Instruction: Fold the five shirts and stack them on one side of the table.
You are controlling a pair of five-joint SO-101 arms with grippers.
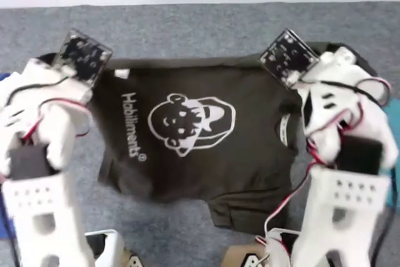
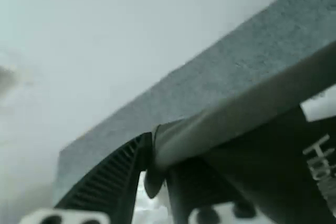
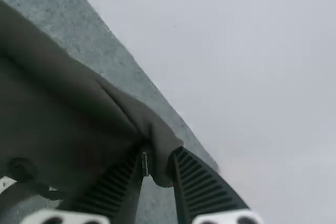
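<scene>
At the left edge of the tabletop (image 1: 187,26), the left arm (image 1: 44,129) is seen reaching toward the far side, with its wrist camera board (image 1: 82,55) above the shirt's far left corner. The left gripper (image 2: 149,157) is closed narrowly on that corner of the shirt (image 1: 200,161), and a thin fold of cloth is pinched between its ribbed fingers (image 2: 118,169). A small white label (image 1: 122,74) is seen on the shirt just beside this grip.

The shirt, dark olive-brown, is held up over the middle of the tabletop between the two arms. Its far edge is drawn in a nearly straight line from one gripper to the other. White lettering (image 1: 132,124) is printed sideways toward its left side, and a white cartoon face (image 1: 190,122) is printed at its middle. A sleeve (image 1: 240,212) is seen sticking out toward the near edge of the tabletop, right of centre. A white tag (image 1: 284,130) is seen near the shirt's right edge.

At the right edge of the tabletop, the right arm (image 1: 340,136) is placed with its camera board (image 1: 289,56) over the shirt's far right corner. The right gripper (image 3: 156,165) is closed on a bunched fold of that corner, and the cloth is squeezed between its two ribbed fingers (image 3: 197,182). Grey tabletop is visible beyond the cloth.
</scene>
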